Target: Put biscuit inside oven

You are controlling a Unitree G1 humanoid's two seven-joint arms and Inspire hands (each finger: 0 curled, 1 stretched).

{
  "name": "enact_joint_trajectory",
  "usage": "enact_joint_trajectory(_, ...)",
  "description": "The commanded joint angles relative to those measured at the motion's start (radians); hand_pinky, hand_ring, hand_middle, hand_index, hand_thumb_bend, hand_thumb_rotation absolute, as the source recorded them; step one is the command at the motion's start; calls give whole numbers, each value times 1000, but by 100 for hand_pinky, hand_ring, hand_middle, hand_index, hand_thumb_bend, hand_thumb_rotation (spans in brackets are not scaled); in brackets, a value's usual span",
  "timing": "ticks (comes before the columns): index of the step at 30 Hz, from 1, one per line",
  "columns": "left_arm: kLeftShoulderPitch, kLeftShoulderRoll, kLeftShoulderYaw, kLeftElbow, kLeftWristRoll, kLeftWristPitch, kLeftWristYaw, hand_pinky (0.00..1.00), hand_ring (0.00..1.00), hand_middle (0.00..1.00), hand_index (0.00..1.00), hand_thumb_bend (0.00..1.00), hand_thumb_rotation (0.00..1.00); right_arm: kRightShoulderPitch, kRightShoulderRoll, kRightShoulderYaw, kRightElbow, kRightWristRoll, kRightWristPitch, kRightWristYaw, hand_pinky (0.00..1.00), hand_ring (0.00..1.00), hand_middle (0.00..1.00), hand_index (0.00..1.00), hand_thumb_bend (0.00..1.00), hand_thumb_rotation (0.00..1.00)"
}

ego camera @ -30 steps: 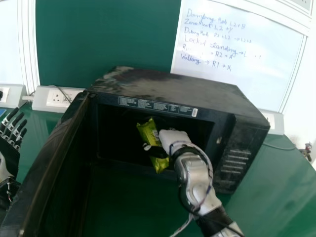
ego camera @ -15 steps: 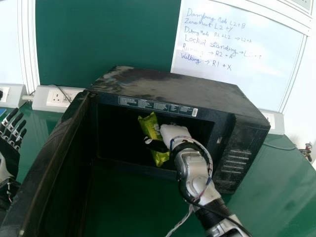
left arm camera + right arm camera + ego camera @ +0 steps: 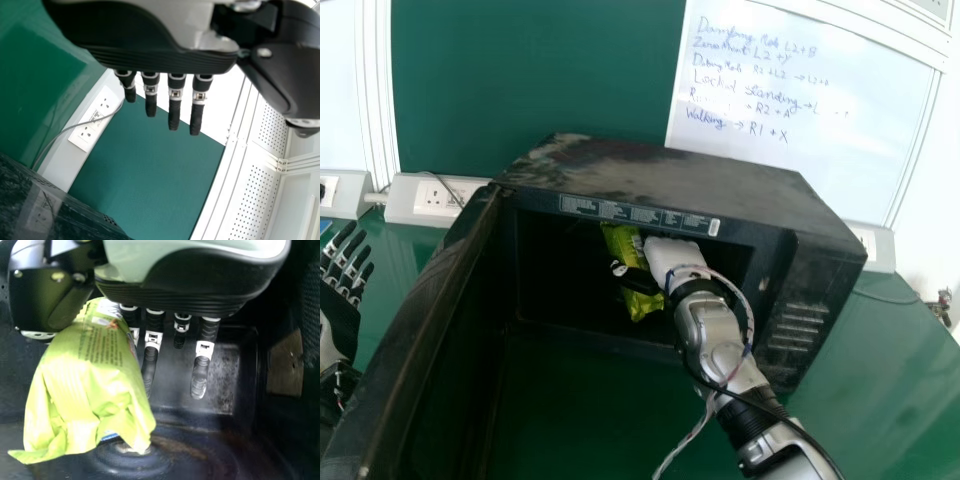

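The robot's right hand (image 3: 672, 254) reaches through the open front of the black oven (image 3: 680, 180), its thumb across the yellow-green biscuit packet (image 3: 642, 304). In the right wrist view the packet (image 3: 90, 390) is gripped between the thumb side and the fingers of the right hand (image 3: 200, 285), with its lower end close over the oven's round floor plate (image 3: 135, 462). Part of the packet is hidden behind the hand. At the far left, the left hand (image 3: 340, 290) is held with straight fingers; the left wrist view shows this hand (image 3: 150, 50) with nothing in it.
The oven door (image 3: 415, 330) stands open on the left, between the left hand and the oven cavity. Sockets (image 3: 435, 200) and a cable lie behind it. The oven's inner side wall (image 3: 247, 375) is close beside the right fingers.
The right hand and the packet have moved a little farther into the oven together, with the forearm following. The left hand and the door have stayed put.
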Motion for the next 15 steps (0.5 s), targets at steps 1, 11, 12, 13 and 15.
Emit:
enact_joint_trajectory(1, 2, -7, 4, 2, -3, -16, -4, 100, 95, 89, 84, 20, 82, -47, 2, 9, 30, 12, -3, -23, 36, 42, 53, 51, 51, 0)
enact_joint_trajectory(11, 5, -4, 0, -5, 4, -14, -5, 100, 95, 90, 85, 20, 82, -88, 6, 20, 158, 53, -70, -178, 45, 44, 52, 49, 52, 0)
enact_joint_trajectory(12, 5, -4, 0, -3, 4, -16, -10, 100, 95, 89, 84, 20, 83, -91, 7, 20, 172, 59, -78, -193, 46, 43, 52, 49, 52, 0)
enact_joint_trajectory(13, 5, -3, 1, -1, 3, -17, -13, 100, 95, 89, 84, 20, 83, -96, 9, 21, 185, 64, -82, -202, 44, 43, 51, 51, 52, 0)
enact_joint_trajectory(15, 5, -3, 0, 0, 3, -16, -12, 100, 96, 90, 85, 21, 83, -104, 12, 23, 205, 74, -92, -218, 40, 41, 50, 53, 51, 0)
